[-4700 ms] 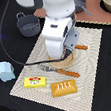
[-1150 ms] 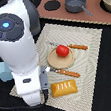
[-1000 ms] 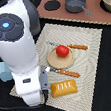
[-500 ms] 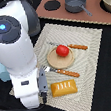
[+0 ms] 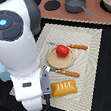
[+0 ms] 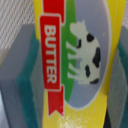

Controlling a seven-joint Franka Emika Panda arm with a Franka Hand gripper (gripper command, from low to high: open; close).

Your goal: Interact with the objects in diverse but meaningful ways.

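In the wrist view the yellow "BUTTER" packet (image 6: 75,65) with a cow picture fills the frame. It lies flat below my gripper's (image 6: 75,67) part-open grey fingers (image 6: 15,75) with teal pads, and neither pad touches it. In the exterior view my arm's white body (image 5: 21,56) hides the gripper and the packet at the exterior view's left. A sliver of the light-blue cup (image 5: 2,72) shows behind the arm. The red tomato (image 5: 62,50) sits on the tan plate (image 5: 52,63). The golden-brown bread loaf (image 5: 63,87) lies beside my arm. A grey handled pot (image 5: 75,3) stands at the back.
An orange-handled knife (image 5: 76,47) and fork (image 5: 65,72) lie by the plate on the striped placemat (image 5: 90,61). A brown toy stove board (image 5: 94,16) runs along the back, with a beige bowl (image 5: 107,0) at the exterior view's right.
My arm came from the plate to the packet at the exterior view's left, uncovering the tomato and plate. It is still moving.
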